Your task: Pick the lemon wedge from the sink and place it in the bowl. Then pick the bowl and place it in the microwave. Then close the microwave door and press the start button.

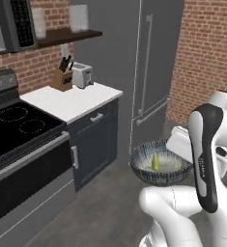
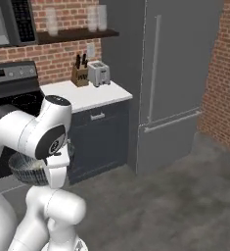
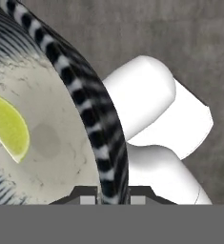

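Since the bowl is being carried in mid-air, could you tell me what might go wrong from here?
1. The gripper pinches the bowl only by its rim, so the bowl could tilt or slip out over the floor.
2. The lemon wedge lies loose inside and could slide out if the bowl tips.
3. The bowl hangs close to the arm, so a swing toward the microwave might knock it.

A home kitchen: a black stove [image 1: 18,128] beside a white worktop [image 1: 71,100] with knife block [image 1: 63,77] and toaster [image 1: 82,75], a tall fridge [image 2: 175,73], brick walls [image 1: 204,53].
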Robot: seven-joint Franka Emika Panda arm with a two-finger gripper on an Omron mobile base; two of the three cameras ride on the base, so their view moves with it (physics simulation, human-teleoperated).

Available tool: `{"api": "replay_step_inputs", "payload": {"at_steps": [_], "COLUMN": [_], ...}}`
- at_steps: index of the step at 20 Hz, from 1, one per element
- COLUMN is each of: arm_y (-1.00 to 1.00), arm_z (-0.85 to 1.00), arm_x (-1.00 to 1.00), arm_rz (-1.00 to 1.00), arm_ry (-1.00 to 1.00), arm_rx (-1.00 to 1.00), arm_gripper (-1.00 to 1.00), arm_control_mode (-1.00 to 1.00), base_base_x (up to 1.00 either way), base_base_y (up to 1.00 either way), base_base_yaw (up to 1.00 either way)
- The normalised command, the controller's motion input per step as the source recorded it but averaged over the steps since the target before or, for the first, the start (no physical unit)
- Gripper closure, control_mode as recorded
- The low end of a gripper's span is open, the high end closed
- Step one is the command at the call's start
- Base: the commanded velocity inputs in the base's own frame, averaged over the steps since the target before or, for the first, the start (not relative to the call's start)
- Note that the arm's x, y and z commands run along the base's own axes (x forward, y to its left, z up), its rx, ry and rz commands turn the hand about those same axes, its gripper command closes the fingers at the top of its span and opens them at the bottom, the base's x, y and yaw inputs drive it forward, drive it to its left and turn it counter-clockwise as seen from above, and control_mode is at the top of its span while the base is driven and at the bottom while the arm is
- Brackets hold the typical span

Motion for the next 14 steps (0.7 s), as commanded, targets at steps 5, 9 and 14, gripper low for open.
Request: {"api": "replay_step_inputs", "payload": {"at_steps": [5,9,14], "arm_y": [0.0,0.0,0.0], "arm_z": [0.0,0.0,0.0], "arm_x": [0.0,0.0,0.0], "arm_rz": [0.0,0.0,0.0], "arm_ry": [0.0,0.0,0.0], "arm_rx": [0.0,0.0,0.0], "arm_gripper": [1.0,1.0,1.0], "arm_control_mode": [1.0,1.0,1.0], "base_base_x": [1.0,1.0,1.0], "base_base_y": [-0.11,-0.03,-0.12], "base_base_yaw": [0.81,0.77,0.73]}}
